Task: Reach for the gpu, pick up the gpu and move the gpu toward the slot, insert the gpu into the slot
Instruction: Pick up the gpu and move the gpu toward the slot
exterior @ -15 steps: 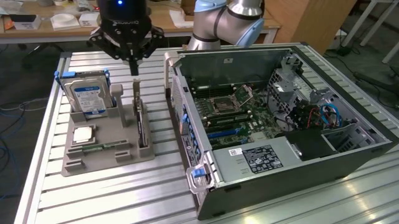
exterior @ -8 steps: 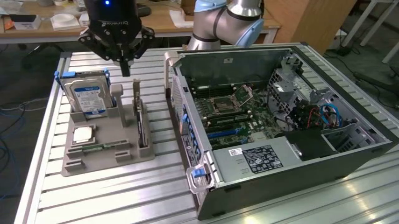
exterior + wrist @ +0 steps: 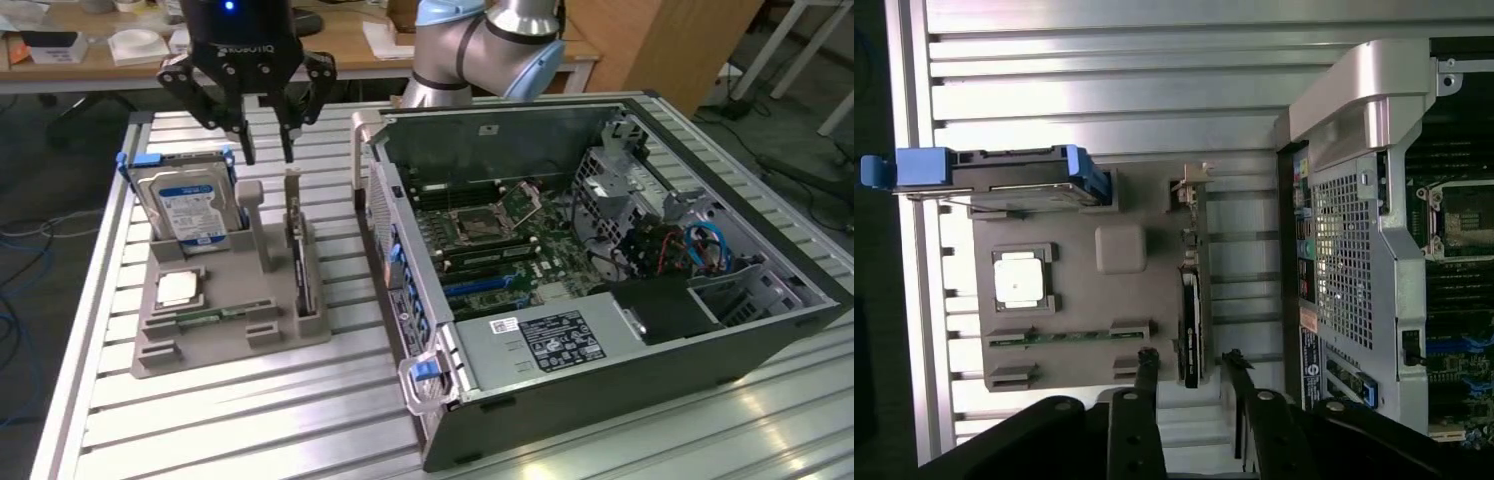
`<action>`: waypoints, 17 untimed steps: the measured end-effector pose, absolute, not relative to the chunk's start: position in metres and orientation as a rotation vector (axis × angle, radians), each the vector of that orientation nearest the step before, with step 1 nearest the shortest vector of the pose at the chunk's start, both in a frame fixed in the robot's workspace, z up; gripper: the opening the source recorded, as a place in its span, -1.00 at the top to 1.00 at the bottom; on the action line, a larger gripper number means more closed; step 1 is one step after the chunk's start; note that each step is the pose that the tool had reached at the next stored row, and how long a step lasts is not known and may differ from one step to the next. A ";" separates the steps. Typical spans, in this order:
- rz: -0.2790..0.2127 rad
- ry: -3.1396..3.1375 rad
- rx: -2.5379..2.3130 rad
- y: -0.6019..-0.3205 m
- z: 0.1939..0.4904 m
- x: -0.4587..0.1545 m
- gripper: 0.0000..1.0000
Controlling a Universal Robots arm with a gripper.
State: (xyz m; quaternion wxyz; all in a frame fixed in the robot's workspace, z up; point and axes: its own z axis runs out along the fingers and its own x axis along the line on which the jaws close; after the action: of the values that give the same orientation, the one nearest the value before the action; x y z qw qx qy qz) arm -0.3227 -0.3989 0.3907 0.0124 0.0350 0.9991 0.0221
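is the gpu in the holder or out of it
In. The gpu stands upright on its edge in the grey holder, with the open gripper hanging just above its top end.

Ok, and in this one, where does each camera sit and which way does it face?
Exterior view: off the arm, raised, looking down across the slatted table at the grey holder and the open computer case; the claw and arm show.
Wrist view: on the wrist, looking straight down on the holder; the open claw hangs over the gpu.
Shared: holder, gpu, hard drive, computer case.
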 end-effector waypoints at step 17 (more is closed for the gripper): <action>0.080 3.117 -0.120 -0.399 0.383 -0.324 -0.29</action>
State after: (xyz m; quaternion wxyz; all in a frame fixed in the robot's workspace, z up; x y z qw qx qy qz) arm -0.3242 -0.3991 0.3830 0.0105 -0.0385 0.9989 0.0256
